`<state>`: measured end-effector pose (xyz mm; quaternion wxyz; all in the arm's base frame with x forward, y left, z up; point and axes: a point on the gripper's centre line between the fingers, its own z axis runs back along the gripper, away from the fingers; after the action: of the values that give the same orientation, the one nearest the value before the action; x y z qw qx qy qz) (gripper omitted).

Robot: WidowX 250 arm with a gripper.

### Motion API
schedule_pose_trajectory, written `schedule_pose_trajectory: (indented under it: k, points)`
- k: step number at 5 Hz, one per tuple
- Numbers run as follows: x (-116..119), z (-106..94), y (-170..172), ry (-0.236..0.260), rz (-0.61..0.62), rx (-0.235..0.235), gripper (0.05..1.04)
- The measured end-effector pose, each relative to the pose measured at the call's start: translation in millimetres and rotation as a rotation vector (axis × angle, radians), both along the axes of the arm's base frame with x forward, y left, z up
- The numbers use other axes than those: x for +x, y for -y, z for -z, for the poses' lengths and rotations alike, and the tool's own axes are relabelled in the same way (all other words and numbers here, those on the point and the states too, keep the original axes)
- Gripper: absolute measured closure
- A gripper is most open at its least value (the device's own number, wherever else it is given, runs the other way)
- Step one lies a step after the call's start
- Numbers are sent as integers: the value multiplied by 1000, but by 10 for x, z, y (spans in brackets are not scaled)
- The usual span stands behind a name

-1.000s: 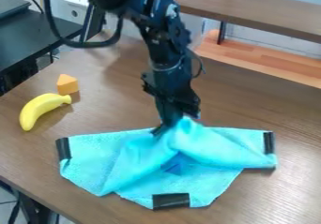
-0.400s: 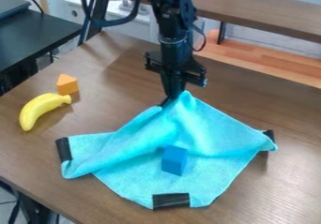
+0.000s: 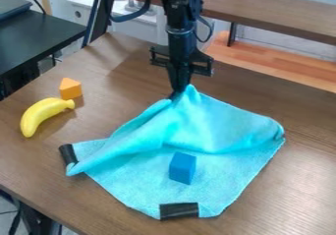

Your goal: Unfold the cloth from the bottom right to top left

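My gripper (image 3: 179, 92) hangs over the upper middle of the table, shut on the far corner of the turquoise cloth (image 3: 197, 131). That corner is pulled up to a peak, and folds run from it toward the left and right sides. Black tape marks the cloth's left corner and its near corner; the right corner is curled over. On the cloth's flat near part sits a blue block (image 3: 182, 167), uncovered.
A yellow banana (image 3: 43, 115) and an orange wedge (image 3: 70, 88) lie on the brown table (image 3: 125, 101) left of the cloth. A raised wooden shelf (image 3: 275, 15) crosses behind the table, and a dark side table (image 3: 39, 37) stands at upper left.
The gripper has moved away toward the back with the cloth's corner. More of the cloth is spread out, the blue block has come into full view, and the right corner has curled inward.
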<state>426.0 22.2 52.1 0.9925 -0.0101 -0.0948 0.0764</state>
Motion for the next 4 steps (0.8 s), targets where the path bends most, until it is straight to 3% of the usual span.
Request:
schedule_pose_trajectory:
  k: [3, 4]
  points:
    - [410, 39, -225, -44, -126, 4, 1034]
    - [544, 13, -289, -32, -148, 29, 1034]
